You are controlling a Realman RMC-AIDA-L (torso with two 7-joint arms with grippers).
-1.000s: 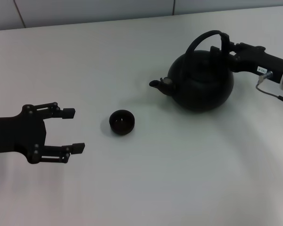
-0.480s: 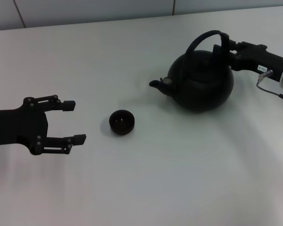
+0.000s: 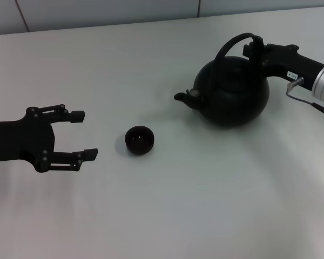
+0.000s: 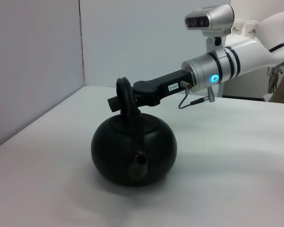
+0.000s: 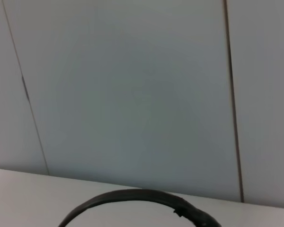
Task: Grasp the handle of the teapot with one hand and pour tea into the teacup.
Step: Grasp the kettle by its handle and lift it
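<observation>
The black teapot (image 3: 232,96) is at the table's right rear, its short spout (image 3: 181,97) pointing left toward the small black teacup (image 3: 139,140), which stands about a hand's width away. My right gripper (image 3: 252,44) reaches in from the right and is closing on the top of the arched handle (image 3: 227,48). The left wrist view shows the teapot (image 4: 132,151) spout-on, with the right gripper (image 4: 122,97) at the top of the handle (image 4: 128,106). The right wrist view shows only the handle arc (image 5: 132,197). My left gripper (image 3: 85,135) hovers open, left of the teacup, holding nothing.
The white table (image 3: 167,216) carries only the teapot and teacup. A grey panelled wall (image 3: 97,11) runs along its far edge. A thin cable (image 3: 305,102) hangs from the right wrist beside the teapot.
The right gripper has shifted slightly, and the handle and teapot moved a little with it. The left gripper drifted slightly. The teacup has not moved.
</observation>
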